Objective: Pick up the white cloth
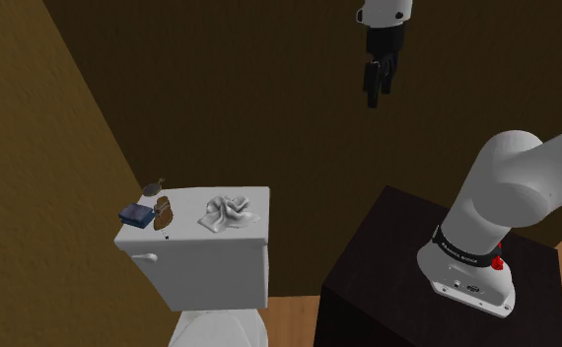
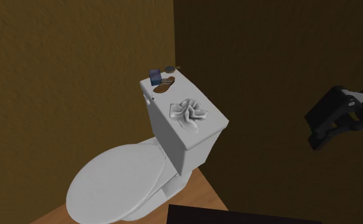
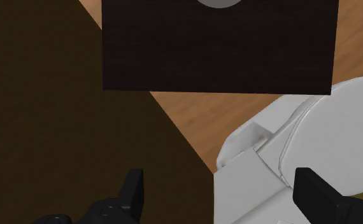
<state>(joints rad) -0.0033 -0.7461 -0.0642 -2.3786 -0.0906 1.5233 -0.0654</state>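
One crumpled white cloth [image 1: 227, 213] lay on the toilet tank lid [image 1: 192, 240], well below my tool [image 1: 378, 96], whose fingers stood apart, empty. I judged the descent risky: drifting sideways could knock the small blue object [image 1: 134, 215] off, or pinch only a fold.

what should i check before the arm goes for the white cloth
1. Gripper open: ok, its fingers stand apart in the wrist view with nothing between them.
2. White cloth found: ok, it lies crumpled on the toilet tank lid.
3. Cloth free of neighbours: ok, the brown object and the blue object lie apart from it.
4. Gripper above the cloth: not ok, it hangs high and off to the shoulder view's right.
5. Gripper aimed at the cloth: not ok, the wrist view looks at the stand and the floor.
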